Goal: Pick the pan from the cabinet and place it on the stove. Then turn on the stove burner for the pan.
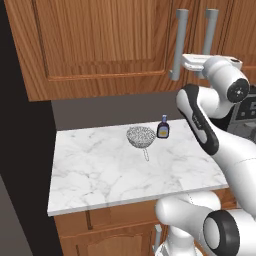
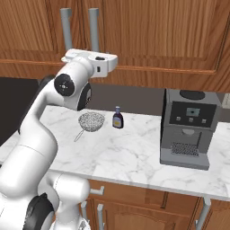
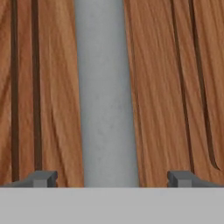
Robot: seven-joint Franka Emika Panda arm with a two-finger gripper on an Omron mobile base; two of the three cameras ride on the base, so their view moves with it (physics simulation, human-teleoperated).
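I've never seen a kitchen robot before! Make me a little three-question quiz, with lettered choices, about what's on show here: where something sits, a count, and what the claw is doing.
1. Where is the small dark bottle with the yellow label?
A. beside the round wire-mesh strainer on the white marble counter
B. on top of the grey coffee machine
C. inside the cabinet

2. How many long vertical grey bar handles show on the reddish-brown wooden upper cabinet?
A. one
B. two
C. four

3. What state is the claw in?
A. shut on the bottle
B. open, with a grey bar handle between its fingertips
C. shut on the strainer

Answers:
1. A, the bottle stands just next to the strainer.
2. B, two bars hang side by side.
3. B, the hand view shows a tip either side of the bar with gaps.
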